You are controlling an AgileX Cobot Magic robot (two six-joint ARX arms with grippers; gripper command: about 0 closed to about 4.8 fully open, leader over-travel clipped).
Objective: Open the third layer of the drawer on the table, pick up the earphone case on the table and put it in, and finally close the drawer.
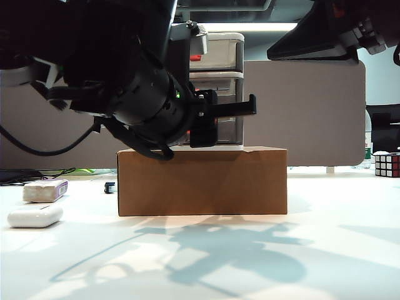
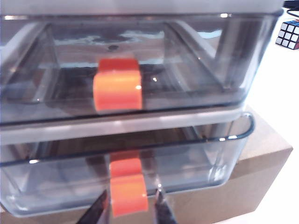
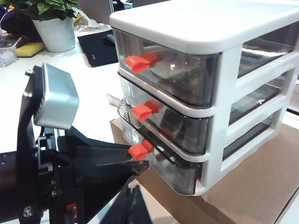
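The drawer (image 3: pixel 210 28), a white three-tier unit, stands on a brown cardboard box (image 1: pixel 202 181). Its third layer (image 3: pixel 173 168) sticks out slightly past the two upper drawers. My left gripper (image 2: pixel 132 192) is shut on that layer's red-orange handle (image 2: pixel 128 193), one dark finger on each side; the right wrist view shows it at the same handle (image 3: pixel 138 151). The white earphone case (image 1: pixel 34 215) lies on the table (image 1: pixel 325 237) at the front left. My right gripper (image 3: pixel 132 191) hangs in front of the unit, fingers together and holding nothing.
An off-white block with a purple end (image 1: pixel 45 190) lies just behind the case. A Rubik's cube (image 1: pixel 387 164) sits at the far right. A potted plant (image 3: pixel 56 23) and a dark pad (image 3: pixel 98 49) are beyond the unit. A grey partition (image 1: pixel 306 112) closes the back.
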